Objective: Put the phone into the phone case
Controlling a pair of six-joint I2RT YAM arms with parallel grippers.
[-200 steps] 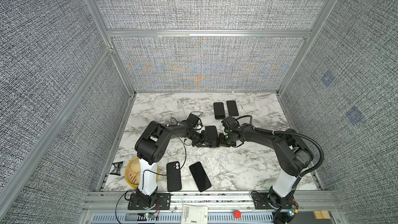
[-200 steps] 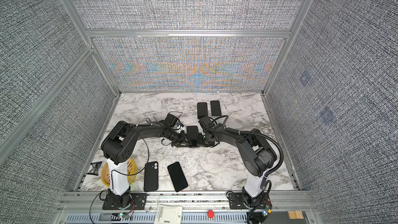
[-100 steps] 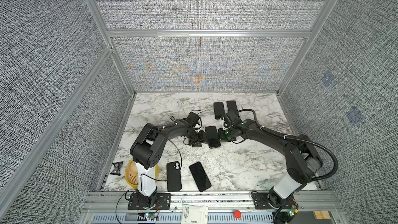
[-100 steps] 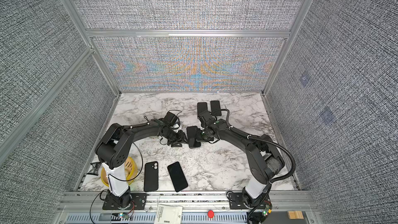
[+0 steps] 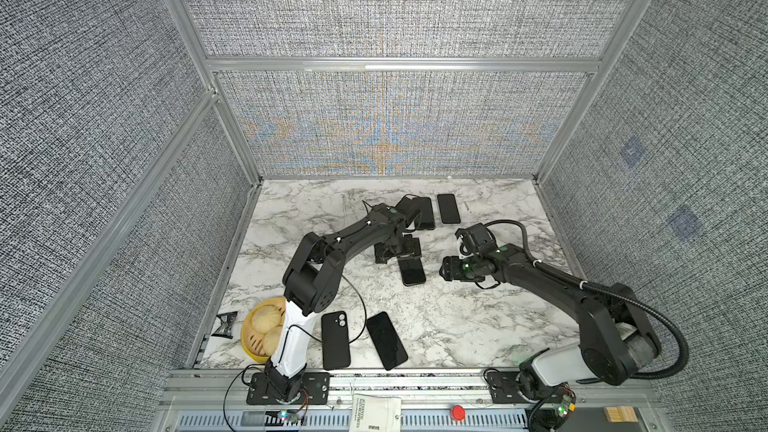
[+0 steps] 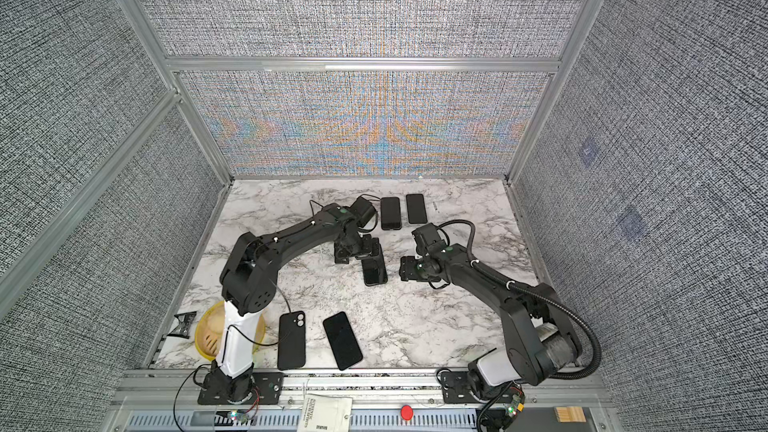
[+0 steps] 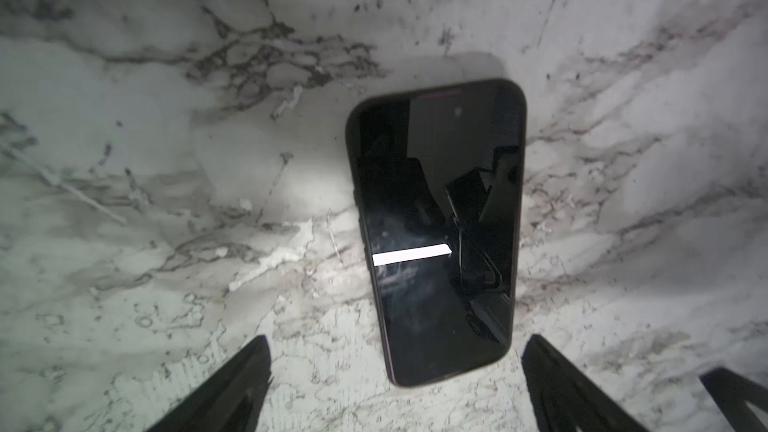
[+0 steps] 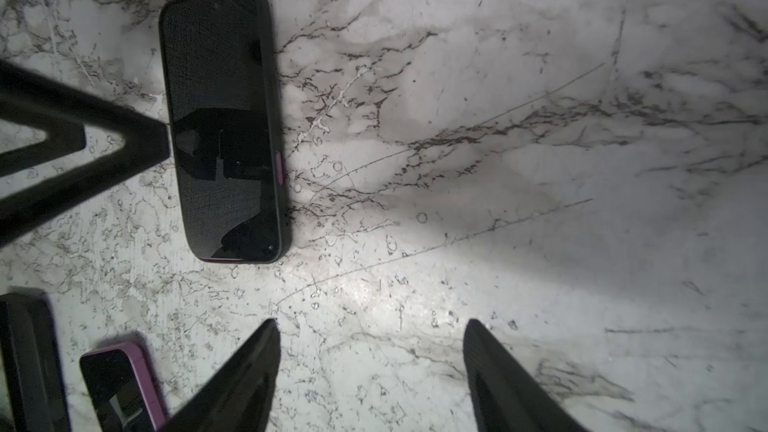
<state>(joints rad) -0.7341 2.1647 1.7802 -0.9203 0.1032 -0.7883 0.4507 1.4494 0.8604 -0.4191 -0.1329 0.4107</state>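
Both claws have been opened and the phone [image 5: 412,272] released; it is left flat on the table [image 5: 457,326] at mid-frame in both top views; the left claw [image 5: 397,252] is spread wide over its upper end; the right claw [image 5: 445,271], spread and empty, has been drawn back to the right; the phone case [image 7: 352,151] appears seated around the phone, so the task is judged nearly done.

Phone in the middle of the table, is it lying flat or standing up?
Lying flat, dark screen facing up: the phone rests on the marble table.
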